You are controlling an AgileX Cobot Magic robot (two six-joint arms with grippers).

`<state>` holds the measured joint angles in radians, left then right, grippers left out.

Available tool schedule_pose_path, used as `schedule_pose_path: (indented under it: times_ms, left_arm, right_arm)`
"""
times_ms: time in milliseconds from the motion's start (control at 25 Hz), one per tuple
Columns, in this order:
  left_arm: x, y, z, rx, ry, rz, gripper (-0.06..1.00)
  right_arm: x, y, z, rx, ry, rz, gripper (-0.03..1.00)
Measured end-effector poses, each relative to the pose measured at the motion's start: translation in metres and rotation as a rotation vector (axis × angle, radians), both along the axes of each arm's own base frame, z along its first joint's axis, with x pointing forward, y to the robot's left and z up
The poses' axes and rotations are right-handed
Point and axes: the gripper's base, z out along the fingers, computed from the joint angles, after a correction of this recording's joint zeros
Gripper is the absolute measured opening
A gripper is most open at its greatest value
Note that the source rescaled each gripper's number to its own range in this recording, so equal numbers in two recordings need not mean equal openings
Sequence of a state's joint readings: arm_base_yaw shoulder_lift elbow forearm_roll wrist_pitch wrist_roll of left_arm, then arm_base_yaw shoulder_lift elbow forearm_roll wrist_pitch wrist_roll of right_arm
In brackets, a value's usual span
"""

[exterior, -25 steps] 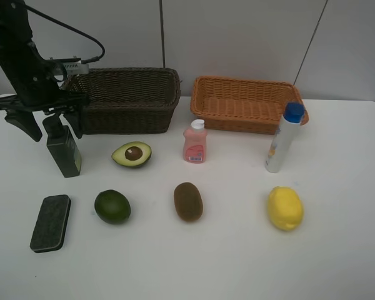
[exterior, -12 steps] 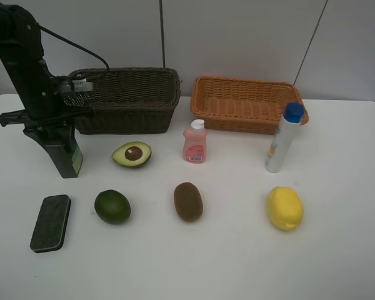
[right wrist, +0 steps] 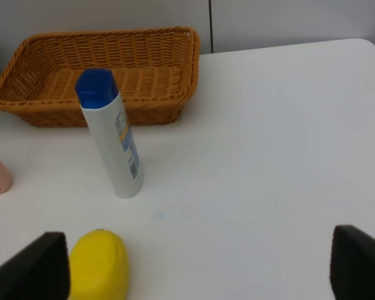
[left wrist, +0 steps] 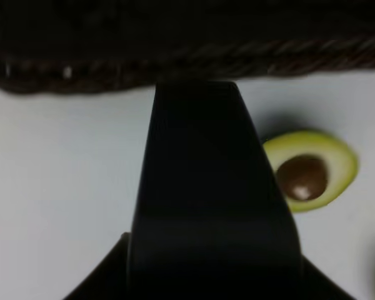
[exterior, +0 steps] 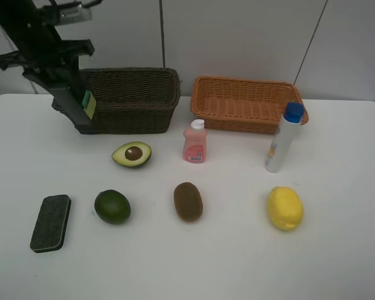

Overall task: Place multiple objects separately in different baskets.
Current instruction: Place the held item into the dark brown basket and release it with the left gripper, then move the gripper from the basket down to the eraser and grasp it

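**Green pump bottle in the left gripper, close to the dark basket**

The left gripper (exterior: 61, 84) is closed on the upper part of the dark green plastic pump bottle (exterior: 82, 111). It holds the bottle tilted near the far left corner of the white table (exterior: 337, 262), just beside the left end of the deep, dark brown woven wicker basket (exterior: 137, 94). The bottle seems to be off the surface, and it is not yet over the basket's opening.

The right gripper (right wrist: 200, 269) is wide open with nothing between its fingers. It hangs over the right side of the table, near the yellow lemon (right wrist: 100, 265) and the white blue-capped tube (right wrist: 112, 137).

I judge that the step in hand is carrying the first object to a basket. The next move must bring the bottle's lower end above the woven rim and then over the inside. Only after that should the fingers open, so that the tilted bottle does not catch on the rim.
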<state>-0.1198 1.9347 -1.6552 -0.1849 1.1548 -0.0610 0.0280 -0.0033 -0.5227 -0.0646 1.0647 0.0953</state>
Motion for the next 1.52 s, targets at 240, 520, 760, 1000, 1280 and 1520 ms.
schedule_pose_path:
  times_ms: [240,520,760,1000,1280,1520]
  left_arm:
    - [0.042,-0.004,0.043,-0.024,-0.201,-0.001,0.02]
    - [0.091,0.008,-0.022,0.031,-0.158,0.027,0.02]
    - [0.107,0.014,-0.068,0.096,-0.131,0.026,0.02]
    - [0.11,0.015,-0.066,0.101,-0.147,0.07,0.77]
    - [0.11,0.014,-0.025,0.078,-0.169,0.1,0.94]
    - [0.085,0.004,0.016,-0.005,-0.194,0.084,0.94]
  right_arm:
    - [0.0,0.0,0.0,0.0,0.0,0.0,1.0]
    - [0.0,0.0,0.0,0.0,0.0,0.0,1.0]
    - [0.0,0.0,0.0,0.0,0.0,0.0,1.0]
    - [0.0,0.0,0.0,0.0,0.0,0.0,1.0]
    - [0.0,0.0,0.0,0.0,0.0,0.0,1.0]
    - [0.0,0.0,0.0,0.0,0.0,0.0,1.0]
